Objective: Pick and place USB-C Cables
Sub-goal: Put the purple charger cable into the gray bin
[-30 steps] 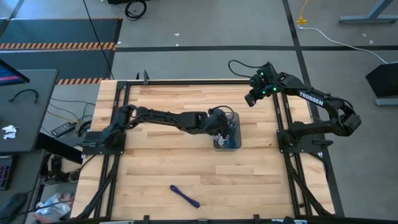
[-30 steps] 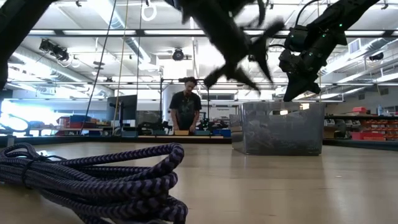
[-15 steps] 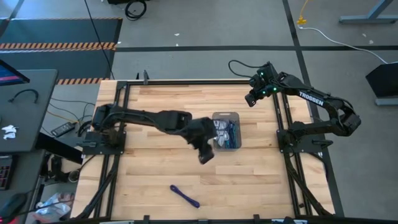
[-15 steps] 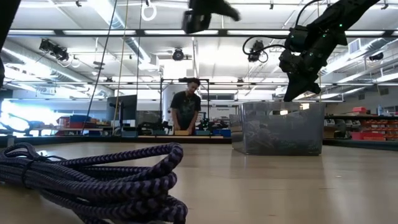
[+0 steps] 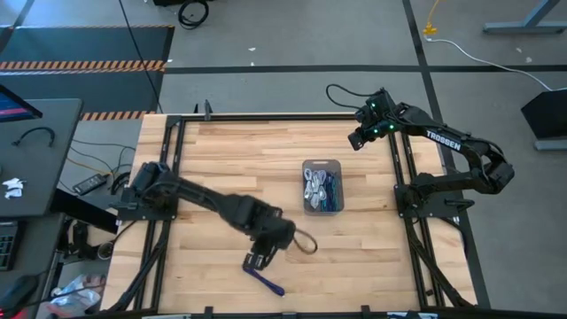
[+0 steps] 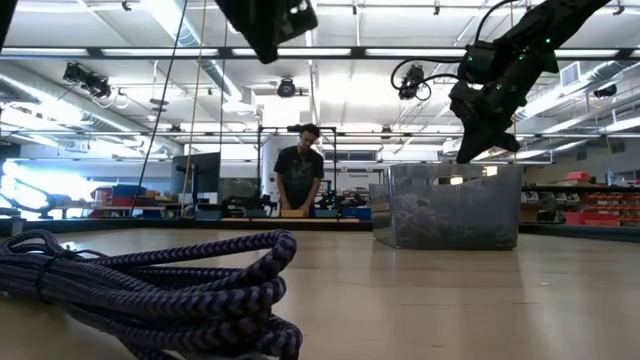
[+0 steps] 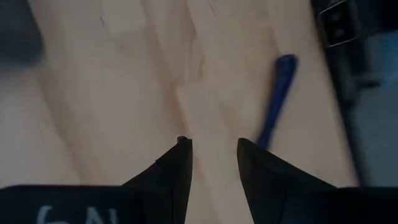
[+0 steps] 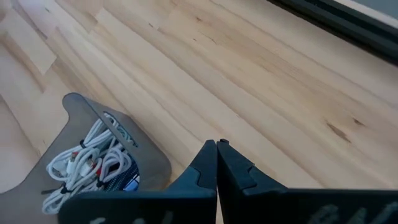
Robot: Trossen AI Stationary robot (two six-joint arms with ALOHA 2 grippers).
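Note:
One dark blue-purple cable bundle (image 5: 264, 279) lies flat on the wood near the table's near edge; it fills the low view's foreground (image 6: 150, 290) and shows as a blue strip in the left wrist view (image 7: 277, 102). My left gripper (image 5: 257, 260) hovers well above and beside it, open (image 7: 213, 146), touching nothing. White and blue cable bundles (image 5: 319, 188) lie in the grey tray (image 5: 306, 166) at mid-table (image 8: 93, 158). My right gripper (image 5: 357, 140) waits shut (image 8: 216, 148) in the air near the far right corner.
The tray (image 6: 455, 205) stands upright on the table, right of centre. Black frame rails (image 5: 168, 177) run along the left and right table edges. Bare wood lies around the loose cable. A person (image 6: 300, 165) stands at a bench in the room beyond.
My left arm has swung from over the tray toward the table's near edge and left, ending above the blue-purple cable on the wood. The cable and the tray have stayed where they were.

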